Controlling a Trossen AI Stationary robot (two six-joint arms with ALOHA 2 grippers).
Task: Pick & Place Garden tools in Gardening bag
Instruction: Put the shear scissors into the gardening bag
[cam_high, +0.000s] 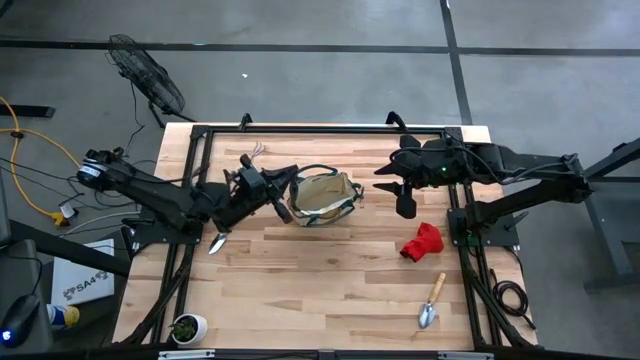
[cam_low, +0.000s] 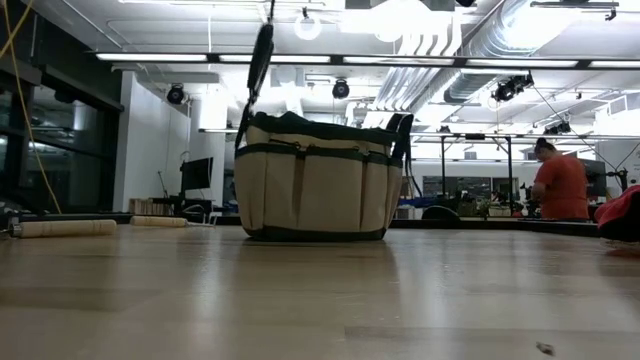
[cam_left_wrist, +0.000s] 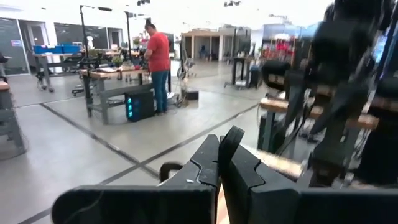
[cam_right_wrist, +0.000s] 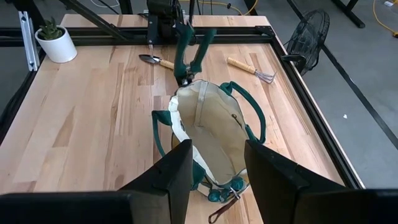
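The beige gardening bag with green trim stands open on its base mid-table; it also shows in the low view and the right wrist view. My left gripper is shut on dark-handled pruning shears above the bag's left rim. My right gripper is open and empty, just right of the bag. A red glove, a trowel, a second trowel and a hand rake lie flat on the table. My left gripper holds the shears by the upper end of a handle; the gripper body hides the exact contact. The shears hang below the fingers, handles spread, blades pointing down at the bag's left rim, clear of the table.
A potted plant stands at the table's near left corner. A black frame runs round the wooden top. A person in a red shirt stands in the room beyond the table.
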